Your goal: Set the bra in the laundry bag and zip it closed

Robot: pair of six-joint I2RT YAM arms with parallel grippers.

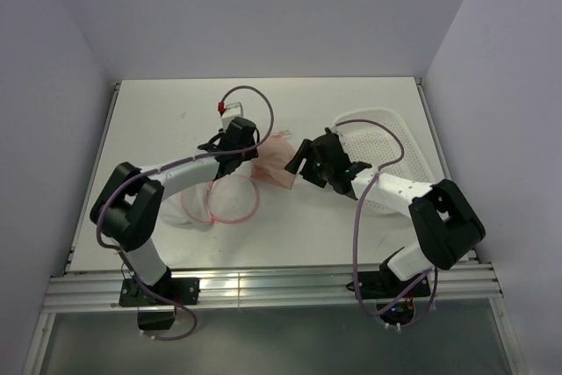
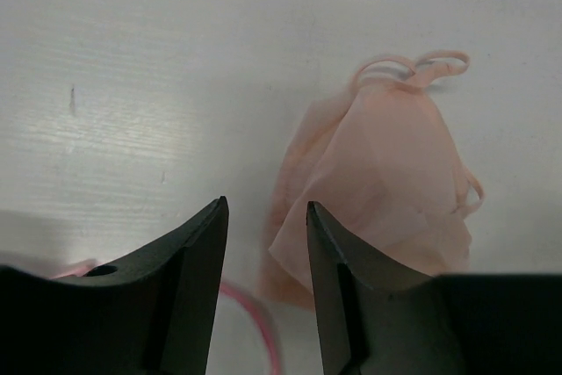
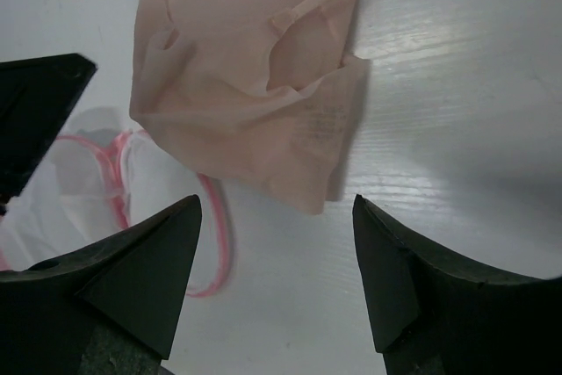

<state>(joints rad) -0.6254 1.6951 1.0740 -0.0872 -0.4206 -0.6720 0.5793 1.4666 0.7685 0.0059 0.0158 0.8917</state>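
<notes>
The pale peach-pink bra [image 1: 276, 164] lies crumpled on the white table between my two grippers. The laundry bag [image 1: 225, 203], white mesh with a pink zipper rim, lies open just near-left of it. My left gripper [image 1: 255, 152] is open and empty at the bra's left edge; in the left wrist view the bra [image 2: 386, 173] sits beside the right finger, and the pink rim [image 2: 256, 315] shows below my left gripper [image 2: 265, 217]. My right gripper [image 1: 299, 159] is wide open just right of the bra. In the right wrist view my right gripper [image 3: 274, 217] is short of the bra [image 3: 246, 94] and the bag [image 3: 83, 191].
A white perforated plastic basket [image 1: 395, 136] lies at the right of the table, under the right arm. Grey walls close the table in at the back and both sides. The left gripper's finger [image 3: 35, 103] shows at the left of the right wrist view.
</notes>
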